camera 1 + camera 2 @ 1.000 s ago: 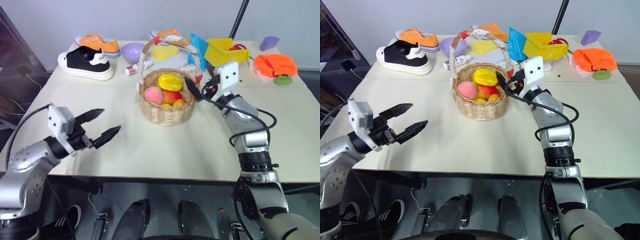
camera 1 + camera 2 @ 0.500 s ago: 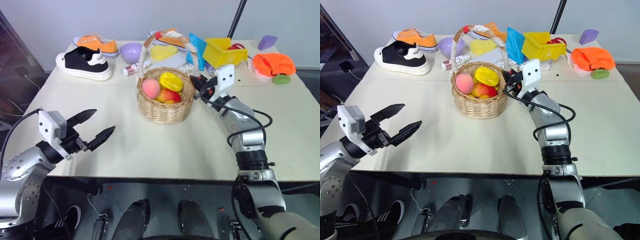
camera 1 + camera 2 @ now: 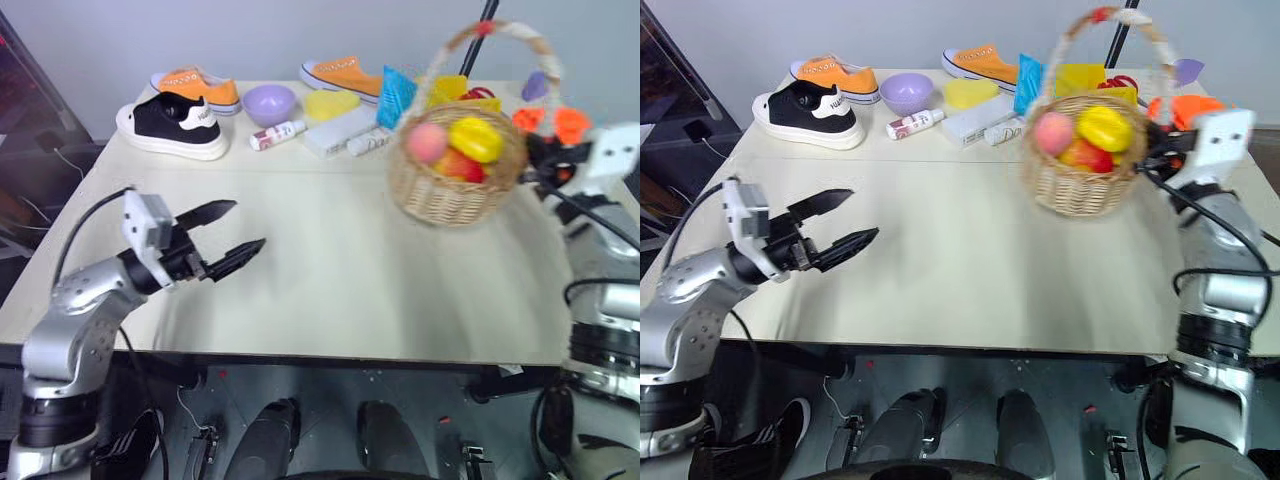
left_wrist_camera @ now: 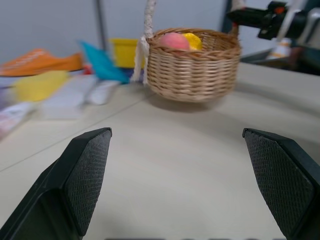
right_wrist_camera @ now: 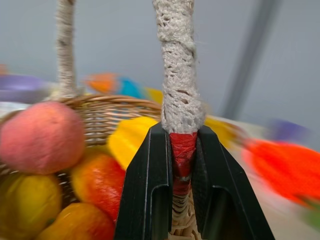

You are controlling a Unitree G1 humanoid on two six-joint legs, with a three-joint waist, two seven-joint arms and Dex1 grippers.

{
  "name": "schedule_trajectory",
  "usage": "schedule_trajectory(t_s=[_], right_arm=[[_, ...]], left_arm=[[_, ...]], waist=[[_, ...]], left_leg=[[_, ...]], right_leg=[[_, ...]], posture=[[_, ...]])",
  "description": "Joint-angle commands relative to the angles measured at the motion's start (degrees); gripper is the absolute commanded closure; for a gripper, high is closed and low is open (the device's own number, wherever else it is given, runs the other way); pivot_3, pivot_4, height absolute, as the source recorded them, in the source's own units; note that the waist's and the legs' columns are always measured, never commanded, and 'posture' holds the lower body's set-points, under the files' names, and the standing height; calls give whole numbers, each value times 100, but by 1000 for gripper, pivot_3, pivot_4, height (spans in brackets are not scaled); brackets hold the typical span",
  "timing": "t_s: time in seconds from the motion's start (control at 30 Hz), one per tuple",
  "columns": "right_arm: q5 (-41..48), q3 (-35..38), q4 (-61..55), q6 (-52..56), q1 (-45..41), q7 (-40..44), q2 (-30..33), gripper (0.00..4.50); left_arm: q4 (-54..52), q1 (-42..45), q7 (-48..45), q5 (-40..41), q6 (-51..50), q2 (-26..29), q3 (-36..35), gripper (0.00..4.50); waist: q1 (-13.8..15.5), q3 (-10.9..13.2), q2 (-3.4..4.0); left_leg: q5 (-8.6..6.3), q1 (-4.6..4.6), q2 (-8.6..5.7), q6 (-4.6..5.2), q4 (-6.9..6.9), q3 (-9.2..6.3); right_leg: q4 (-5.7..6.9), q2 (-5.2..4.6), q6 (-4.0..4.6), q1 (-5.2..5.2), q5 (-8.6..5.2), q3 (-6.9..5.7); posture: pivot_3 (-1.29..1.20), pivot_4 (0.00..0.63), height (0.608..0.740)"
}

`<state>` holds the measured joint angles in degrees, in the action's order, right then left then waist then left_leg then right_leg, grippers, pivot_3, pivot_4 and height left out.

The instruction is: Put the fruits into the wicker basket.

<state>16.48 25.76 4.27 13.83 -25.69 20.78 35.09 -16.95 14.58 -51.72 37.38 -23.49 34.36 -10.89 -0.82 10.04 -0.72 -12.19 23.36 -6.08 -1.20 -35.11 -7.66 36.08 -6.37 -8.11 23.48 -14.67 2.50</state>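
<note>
The wicker basket (image 3: 455,195) is at the right side of the table, blurred and tilted. My right gripper (image 5: 182,137) is shut on the foot of its handle (image 5: 178,75), at the red band. In the basket lie the fruits: a pink peach (image 3: 427,142), a yellow starfruit (image 3: 476,138), a red-orange one (image 3: 455,165), and a red-yellow one (image 5: 97,182) low down. The basket's base is clear of the table. My left gripper (image 3: 247,225) hangs open and empty over the table's left half, pointing toward the basket.
Along the back edge stand a black-and-white sneaker (image 3: 170,125), two orange sneakers (image 3: 195,88), a purple bowl (image 3: 270,102), a small bottle (image 3: 278,134), white boxes (image 3: 340,130), a blue object (image 3: 397,92) and a yellow bin (image 3: 450,90). An orange cloth (image 3: 1185,105) lies behind the basket.
My right gripper has shut on the basket's handle and swung the basket with its fruits from the table's middle to the right. My left gripper has shifted a little toward the middle.
</note>
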Motion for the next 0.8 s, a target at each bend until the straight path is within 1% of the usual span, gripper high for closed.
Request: schedule_trajectory(t_s=[0.03,0.17,0.37,0.4,0.47,0.53,0.6,0.67,0.73,0.77,0.8], right_arm=[[-5,496,-482,-187,297,-234,168,4475],[7,877,-682,-187,726,-561,147,4475],[26,1134,-772,-177,1067,-939,10,4475],[35,1145,-776,-174,1094,-965,-14,4475],[324,1185,-906,-243,1141,-780,-120,4475],[326,1156,-934,-257,1217,-746,-114,3480],[372,1172,-917,-233,1216,-801,-136,2656],[392,1156,-1003,-236,1252,-822,-153,1588],[417,1207,-1232,-340,1280,-972,-287,512],[494,1165,-1567,-290,1413,-1091,-501,59],[551,1128,-1800,-245,1514,-1173,-649,59]], left_arm=[[269,420,-427,-2,195,-38,265,0],[608,859,-925,-97,430,-135,578,0],[885,1128,-1343,-227,684,-195,851,0],[913,1142,-1345,-242,700,-213,855,0],[941,1133,-1344,-266,720,-235,857,0],[922,1086,-1348,-277,727,-233,862,0],[902,1030,-1294,-324,739,-229,854,0],[927,982,-1271,-288,671,-207,809,0],[1005,940,-1243,-389,762,-165,779,0],[1039,918,-1220,-424,819,-155,744,0],[1062,907,-1201,-444,859,-153,724,0]], waist=[[-21,-1,6],[-35,3,22],[3,2,25],[7,2,25],[1,2,26],[-8,3,27],[-9,2,29],[0,2,28],[6,2,28],[9,2,29],[10,1,28]], left_leg=[[0,-1,1,0,0,2],[1,-3,3,1,0,10],[1,-3,2,1,-2,9],[0,-3,2,2,-3,9],[1,-3,0,2,-3,9],[1,-3,0,2,-3,8],[1,-4,0,2,-2,8],[1,-4,1,2,-2,7],[0,-4,0,2,-3,6],[0,-4,0,2,-3,5],[0,-4,1,2,-1,4]], right_leg=[[2,1,0,-1,0,1],[3,3,0,0,0,7],[2,2,-1,-2,0,7],[2,2,-1,-3,0,7],[2,0,-1,-3,0,7],[2,0,-1,-3,0,7],[2,0,-1,-3,0,7],[2,1,-1,-4,0,6],[2,0,-2,-5,0,6],[2,0,-2,-5,0,6],[2,0,-2,-4,0,6]], posture=[[0,150,740],[0,150,740],[0,150,740],[0,150,740],[0,150,740],[0,150,740],[0,150,740],[0,150,740],[0,150,740],[0,150,740],[0,150,740]])
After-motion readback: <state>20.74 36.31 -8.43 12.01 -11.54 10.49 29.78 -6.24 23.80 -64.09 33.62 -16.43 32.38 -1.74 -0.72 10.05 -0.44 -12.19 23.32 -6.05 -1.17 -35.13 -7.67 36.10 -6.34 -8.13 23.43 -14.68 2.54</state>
